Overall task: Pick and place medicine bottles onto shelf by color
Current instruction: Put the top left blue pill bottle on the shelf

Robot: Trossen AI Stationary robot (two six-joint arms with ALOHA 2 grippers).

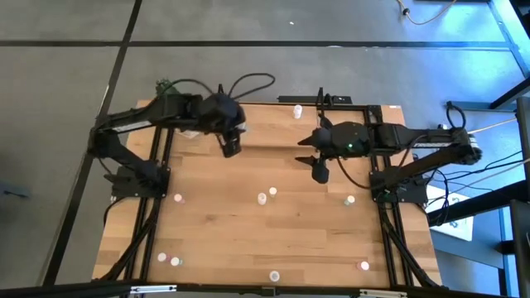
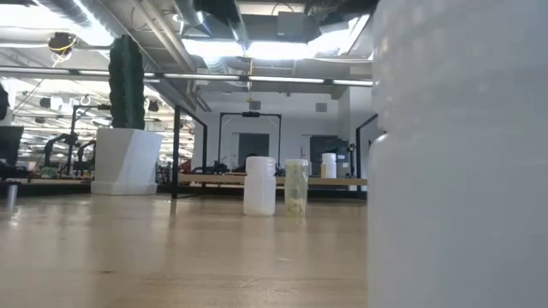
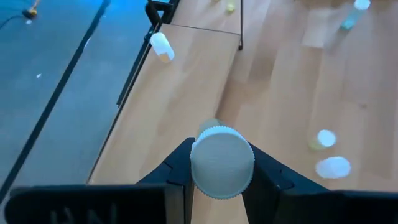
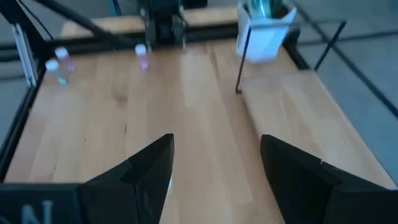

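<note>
Medicine bottle, white-capped, sits pinched in the left gripper's narrowed jaws, above the table near the shelf. Right gripper's jaws gape, empty. Releasing too high could topple it.

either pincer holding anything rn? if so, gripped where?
Left pincer holds a white-capped medicine bottle, its fingers clamped on opposite sides of the cap end. Right pincer is open and empty above the table.
</note>
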